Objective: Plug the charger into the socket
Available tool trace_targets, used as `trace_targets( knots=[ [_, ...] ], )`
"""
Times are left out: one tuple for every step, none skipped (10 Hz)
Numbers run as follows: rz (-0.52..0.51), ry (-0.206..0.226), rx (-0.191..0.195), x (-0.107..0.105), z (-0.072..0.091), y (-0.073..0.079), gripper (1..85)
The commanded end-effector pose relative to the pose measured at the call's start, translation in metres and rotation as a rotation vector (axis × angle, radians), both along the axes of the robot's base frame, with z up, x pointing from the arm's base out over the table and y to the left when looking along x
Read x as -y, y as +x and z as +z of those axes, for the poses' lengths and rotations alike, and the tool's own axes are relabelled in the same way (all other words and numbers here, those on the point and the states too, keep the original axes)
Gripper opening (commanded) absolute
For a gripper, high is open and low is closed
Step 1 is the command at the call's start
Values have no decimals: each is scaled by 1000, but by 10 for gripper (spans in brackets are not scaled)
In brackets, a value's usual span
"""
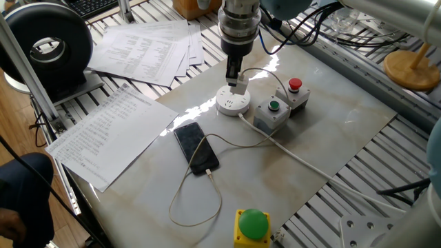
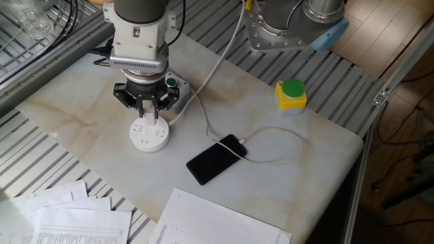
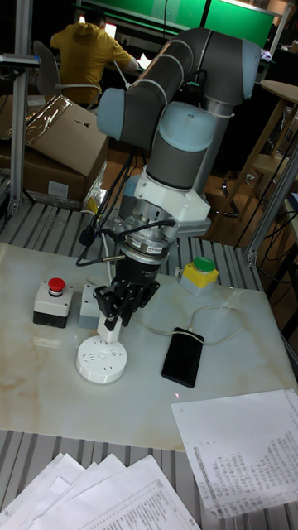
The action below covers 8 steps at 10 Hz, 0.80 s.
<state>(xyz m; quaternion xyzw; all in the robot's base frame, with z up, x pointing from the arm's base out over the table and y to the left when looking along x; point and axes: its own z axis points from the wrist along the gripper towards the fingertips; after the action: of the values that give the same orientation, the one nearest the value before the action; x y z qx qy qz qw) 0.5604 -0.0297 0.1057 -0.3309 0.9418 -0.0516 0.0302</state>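
Observation:
The socket [image 1: 232,104] is a round white puck on the marble table, also visible as the socket [image 2: 150,137] and the socket [image 3: 101,363]. My gripper [image 1: 234,76] hangs right over it, shut on the charger [image 1: 238,87], a small white cube. In the tall fixed view the charger [image 3: 107,332] sits under the gripper [image 3: 113,319], its lower end at the socket's top face; whether it is seated I cannot tell. The gripper [image 2: 148,112] hides most of the charger in the other fixed view. A thin white cable [image 1: 242,142] runs to the black smartphone [image 1: 196,147].
Two grey button boxes, green [image 1: 273,112] and red [image 1: 294,93], stand just beside the socket. The socket's thick cord [image 1: 310,164] trails to the table edge. A yellow box with a green dome button [image 1: 251,225] sits at the front. Paper sheets [image 1: 110,131] lie to the left.

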Motion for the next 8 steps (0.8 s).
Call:
trace_targets(
  knots=[
    [19,-33,-8,10,1,-3,10],
    [26,-41,-11,18,0,-6,10],
    [16,-20,-16,18,-5,-10,10],
    [-1,-2,-20,16,-11,-12,10],
    [-11,19,-22,14,-18,-13,10],
    [-13,30,-18,15,-25,-14,10],
    [-17,37,-11,17,-30,-16,10],
    [-17,37,-11,19,-30,-17,10]
  ],
)
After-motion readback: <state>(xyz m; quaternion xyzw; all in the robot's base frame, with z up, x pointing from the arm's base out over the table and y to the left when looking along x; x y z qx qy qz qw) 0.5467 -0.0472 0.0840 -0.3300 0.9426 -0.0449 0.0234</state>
